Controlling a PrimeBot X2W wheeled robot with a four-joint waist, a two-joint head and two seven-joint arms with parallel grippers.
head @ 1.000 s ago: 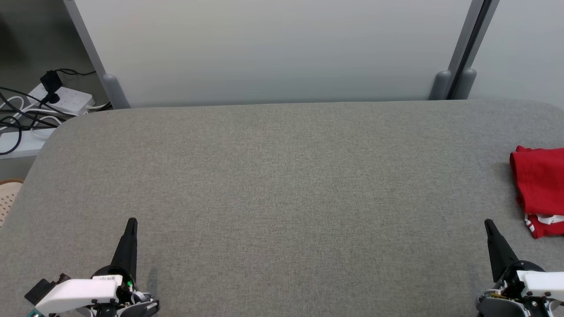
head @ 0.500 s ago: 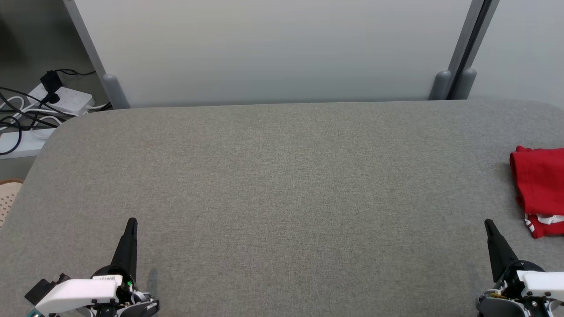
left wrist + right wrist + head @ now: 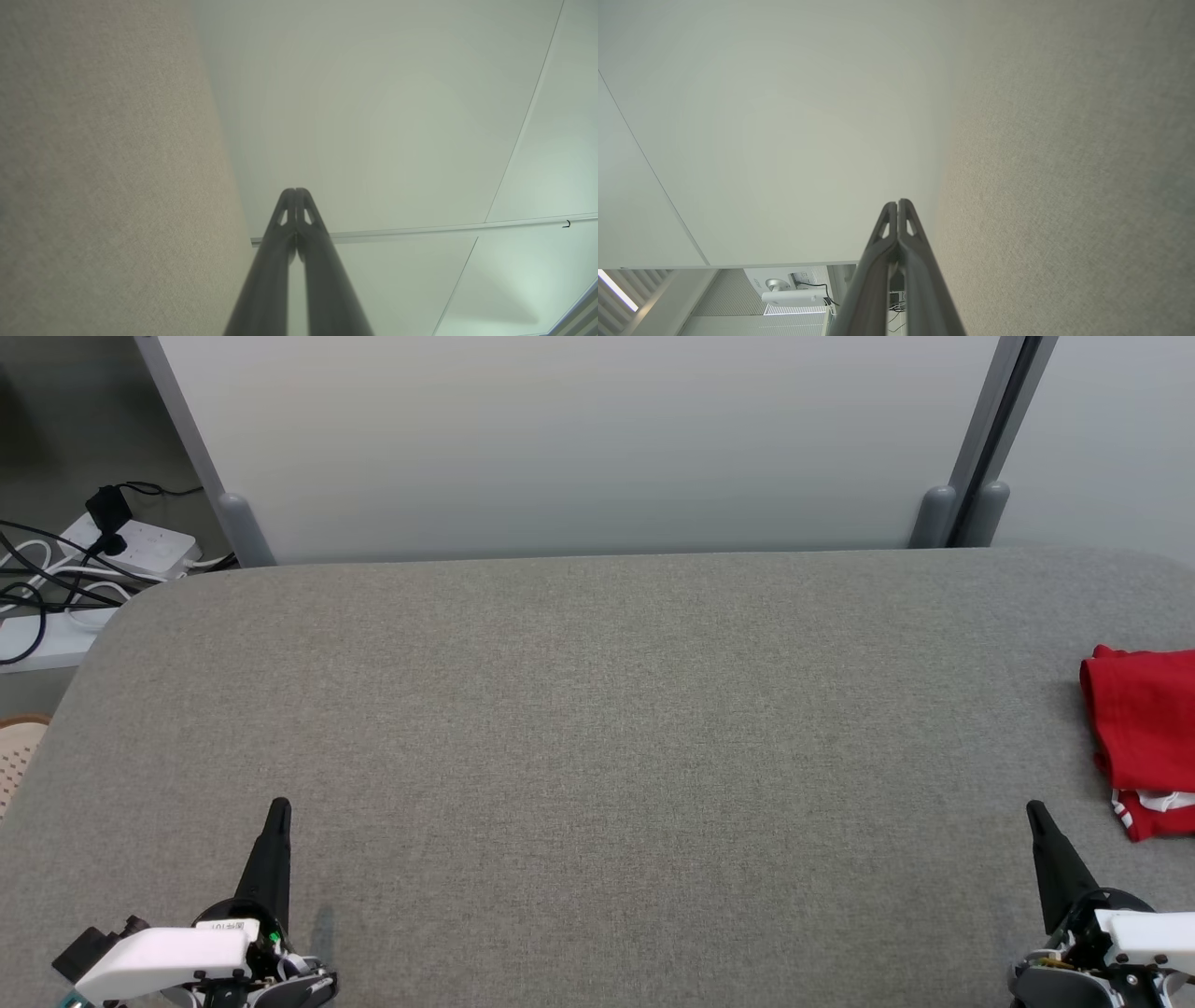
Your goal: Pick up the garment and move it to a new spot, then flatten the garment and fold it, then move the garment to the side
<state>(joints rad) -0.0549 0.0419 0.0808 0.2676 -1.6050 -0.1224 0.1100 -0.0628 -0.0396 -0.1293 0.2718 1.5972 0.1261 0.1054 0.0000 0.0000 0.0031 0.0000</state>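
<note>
At the far right edge of the grey surface (image 3: 597, 737), the red garment (image 3: 1141, 723) lies folded, with white trim (image 3: 1160, 800) showing at its near end, and it runs out past the head view's frame. Near the lower right corner, the right end effector (image 3: 1034, 810) points up the view with its two dark fingers (image 3: 1053, 859) pressed together, holding nothing; its tip is near the garment's near end but apart from it. At the lower left, the left end effector (image 3: 278, 806) hangs over the surface, fingers likewise together and empty, well apart from the garment. Each wrist view shows its own fingers meeting at the tips, with the grey cloth of the surface on one side and a pale panel (image 3: 579, 439) on the other. Past the surface's far left corner, a white power strip (image 3: 140, 543) lies with dark cables (image 3: 28, 593) running from it
</note>
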